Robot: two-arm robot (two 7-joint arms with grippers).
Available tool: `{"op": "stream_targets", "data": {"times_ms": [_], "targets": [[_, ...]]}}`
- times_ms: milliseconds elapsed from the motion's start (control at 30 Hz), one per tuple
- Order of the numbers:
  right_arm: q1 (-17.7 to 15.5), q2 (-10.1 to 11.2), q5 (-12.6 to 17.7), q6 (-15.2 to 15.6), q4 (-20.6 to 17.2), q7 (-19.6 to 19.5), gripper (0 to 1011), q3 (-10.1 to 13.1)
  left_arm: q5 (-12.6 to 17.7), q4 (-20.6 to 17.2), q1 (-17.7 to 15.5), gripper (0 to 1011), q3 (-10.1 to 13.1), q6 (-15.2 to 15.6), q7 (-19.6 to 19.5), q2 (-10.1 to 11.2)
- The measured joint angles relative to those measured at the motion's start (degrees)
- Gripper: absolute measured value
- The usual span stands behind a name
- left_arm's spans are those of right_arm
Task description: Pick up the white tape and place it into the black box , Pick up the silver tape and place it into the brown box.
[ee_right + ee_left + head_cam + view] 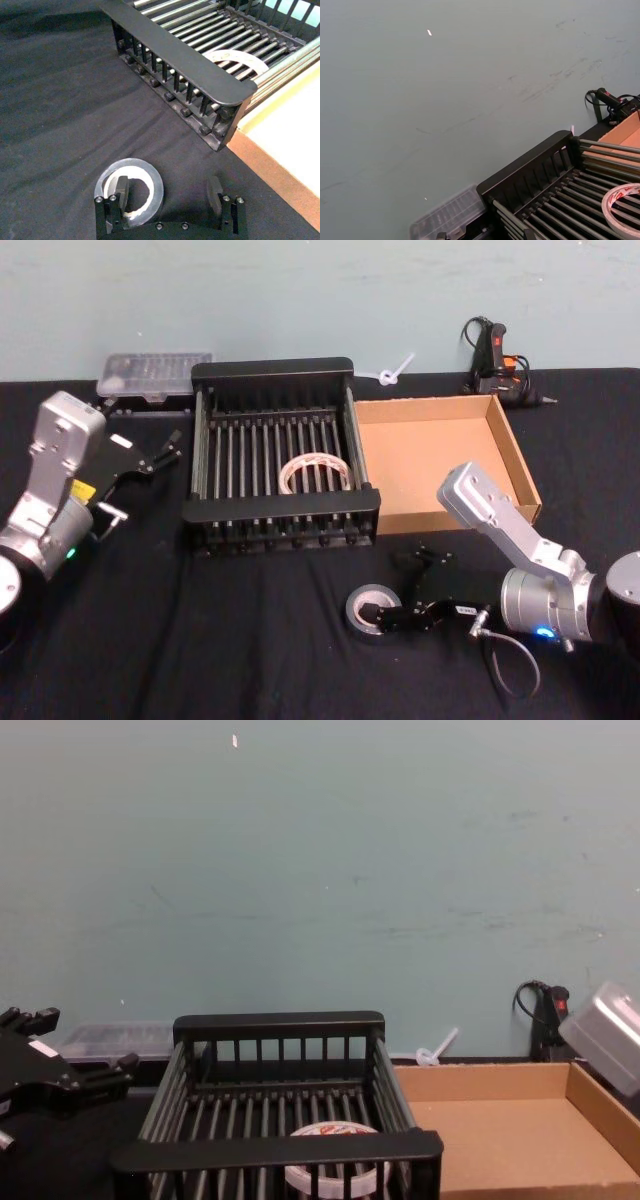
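The white tape (315, 472) lies flat on the slatted floor of the black box (280, 508), toward its front right; it is also seen in the right wrist view (235, 55) and the chest view (335, 1132). The silver tape (358, 598) rests on the black cloth in front of the crate. My right gripper (168, 192) is open low over it, one finger (121, 187) inside the roll's (152, 180) hole and the other on the cloth beside it. The brown box (430, 470) stands to the right of the crate, nothing in it. My left gripper (155, 452) hovers open left of the crate.
A clear plastic case (155, 375) sits behind the crate's left corner. A black glue gun (497, 355) with its cord and a white zip tie (392, 370) lie at the back by the wall. Black cloth covers the table.
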Motion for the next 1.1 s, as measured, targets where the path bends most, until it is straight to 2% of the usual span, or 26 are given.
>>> {"op": "stream_targets", "data": {"times_ms": [300,467,567,633,733,767,833,867,967,1000,1100], "targets": [[-0.02,0.04,0.06,-0.01,-0.02,0.0,1002,0.01,0.0,0.0,0.0,1001,0.0,0.0,0.0,0.0],[-0.02,0.06,0.09,-0.02,-0.04,0.0,924,0.02,0.0,0.0,0.0,1001,0.0,0.0,0.0,0.0],[-0.02,0.07,0.1,-0.03,-0.04,0.0,847,0.02,0.0,0.0,0.0,1001,0.0,0.0,0.0,0.0],[-0.02,0.07,0.12,-0.04,-0.05,0.0,758,0.02,0.0,0.0,0.0,1001,0.0,0.0,0.0,0.0],[-0.02,0.07,0.13,-0.04,-0.05,0.0,705,0.02,0.0,0.0,0.0,1001,0.0,0.0,0.0,0.0],[-0.02,0.07,0.13,-0.05,-0.05,0.0,648,0.02,0.0,0.0,0.0,1001,0.0,0.0,0.0,0.0],[-0.02,0.07,0.14,-0.06,-0.05,0.0,604,0.02,0.0,0.0,0.0,1001,0.0,0.0,0.0,0.0],[-0.02,0.07,0.14,-0.06,-0.05,0.0,541,0.02,0.0,0.0,0.0,1001,0.0,0.0,0.0,0.0],[-0.02,0.07,0.14,-0.06,-0.05,0.0,481,0.02,0.0,0.0,0.0,1001,0.0,0.0,0.0,0.0],[-0.02,0.07,0.14,-0.06,-0.05,0.0,416,0.02,0.0,0.0,0.0,1001,0.0,0.0,0.0,0.0],[-0.02,0.07,0.14,-0.06,-0.05,0.0,338,0.02,0.0,0.0,0.0,1001,0.0,0.0,0.0,0.0]]}}
